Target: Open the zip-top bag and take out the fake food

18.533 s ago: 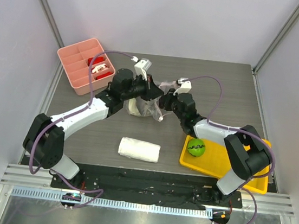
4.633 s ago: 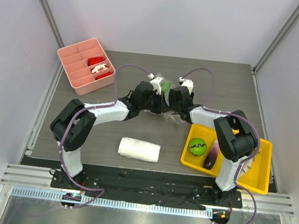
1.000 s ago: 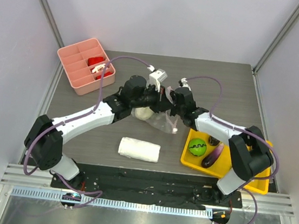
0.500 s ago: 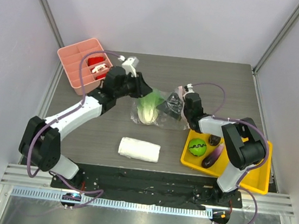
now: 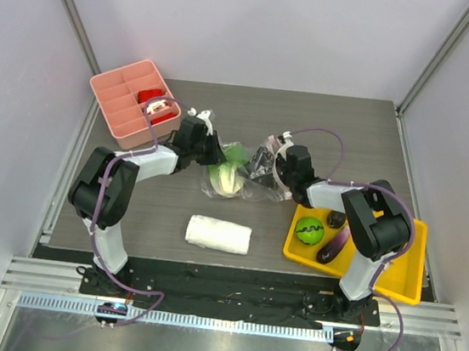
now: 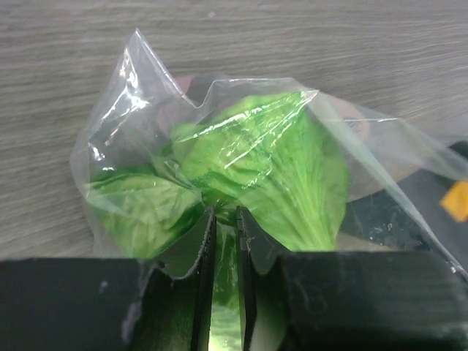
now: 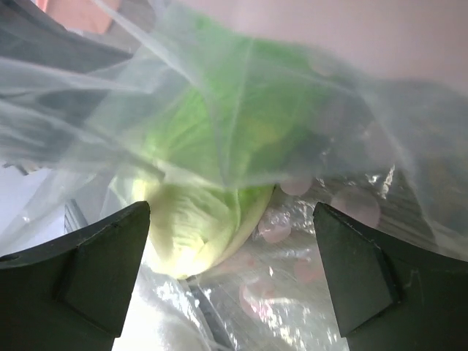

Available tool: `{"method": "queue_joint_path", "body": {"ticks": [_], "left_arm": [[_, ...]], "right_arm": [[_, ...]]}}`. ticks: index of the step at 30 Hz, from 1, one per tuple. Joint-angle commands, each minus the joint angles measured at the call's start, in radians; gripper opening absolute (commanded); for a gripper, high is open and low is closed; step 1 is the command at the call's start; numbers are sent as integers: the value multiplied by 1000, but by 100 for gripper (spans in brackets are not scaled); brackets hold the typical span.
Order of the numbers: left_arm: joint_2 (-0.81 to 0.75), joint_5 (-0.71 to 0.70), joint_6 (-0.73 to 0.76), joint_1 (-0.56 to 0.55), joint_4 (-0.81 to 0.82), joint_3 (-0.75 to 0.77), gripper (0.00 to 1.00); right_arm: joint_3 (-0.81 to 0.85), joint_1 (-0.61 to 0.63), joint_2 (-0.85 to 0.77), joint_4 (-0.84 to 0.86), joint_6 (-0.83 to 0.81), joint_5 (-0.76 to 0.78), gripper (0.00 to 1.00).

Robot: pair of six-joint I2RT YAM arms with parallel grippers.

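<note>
The bag (image 5: 249,184) is laid on the table (image 5: 334,132) between the two pincers, with the cabbage (image 5: 227,177) held inside it. The left pincer (image 5: 212,150) is pressed to the bag's left end, its fingers (image 6: 202,292) pinched almost together on the film. The right pincer (image 7: 232,208) is spread wide, with bag and cabbage just ahead of its gap.

Green leaves are shown by the left wrist view, the pale stem end by the right. Only from above are the striped ball (image 5: 307,230) and the eggplant (image 5: 331,246) seen, in the yellow tray (image 5: 401,286), apart from the bag.

Both arms are bent at the elbow and reached inward, low over the table.
</note>
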Motion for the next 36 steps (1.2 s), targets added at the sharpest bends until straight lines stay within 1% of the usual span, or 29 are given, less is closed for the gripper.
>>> {"method": "queue_joint_path", "body": {"ticks": [1,3,8,9,10,11,12,13,14,15,16,17,18,19,20,21,23,24,26,27,29,30,31,32,33,34,35,36], "left_arm": [[27,68,-27,-30,88,-46,16],[22,77,-47,-38,122,-67,15],[-1,101,-58,-55,188,-100,15],[-9,101,-60,-56,193,-103,15],[-33,94,-52,-55,184,-103,16],[-53,75,-40,-55,149,-98,18],[-74,60,-8,-53,127,-97,24],[-129,42,5,-50,107,-98,27],[-160,5,14,-47,78,-113,30],[-191,-13,22,-36,75,-127,36],[-229,-29,26,-29,73,-142,39],[-290,-40,26,-22,69,-162,43],[-326,-52,28,-6,64,-200,49],[-353,-60,20,1,55,-224,60],[-405,-66,10,8,50,-247,79],[-430,-61,-1,24,64,-305,100],[-502,-38,-44,37,113,-377,98],[-525,-2,-61,48,168,-456,97],[-577,43,-96,94,229,-527,95],[-613,77,-106,108,268,-558,91],[-616,193,-153,155,380,-618,84],[-583,239,-177,172,425,-630,83],[-563,329,-217,189,540,-652,82],[-532,368,-310,226,617,-666,87],[-501,397,-381,243,730,-685,91],[-422,452,-450,258,930,-716,94],[-379,472,-515,287,1060,-725,96],[-337,492,-652,294,1167,-729,96]], "right_arm": [[77,33,50,46,-21,-34,100],[85,48,81,57,4,-38,100],[91,67,128,161,96,-49,100],[94,65,139,166,105,-44,98],[82,67,138,180,127,-23,85],[68,65,130,192,131,-11,77],[56,62,119,201,131,5,70],[33,56,92,215,128,20,53],[28,53,80,212,122,25,46],[30,47,66,206,122,23,39],[36,41,52,185,121,19,20],[42,25,44,171,125,8,13],[51,19,38,149,128,3,9],[61,12,27,116,136,-3,5],[61,-5,21,112,148,-17,3],[59,-14,17,120,185,-30,1],[54,-41,3,138,214,-73,1],[53,-50,-3,152,249,-87,1],[48,-67,-23,171,281,-122,1],[44,-80,-31,180,297,-151,1],[42,-93,-51,189,354,-190,1],[39,-106,-57,206,377,-223,1],[25,-110,-65,226,433,-240,1],[16,-116,-71,258,464,-257,2],[7,-117,-85,320,499,-289,1],[-7,-123,-91,341,545,-300,1],[-13,-122,-100,362,564,-311,1],[-18,-123,-120,373,571,-319,1]]}}
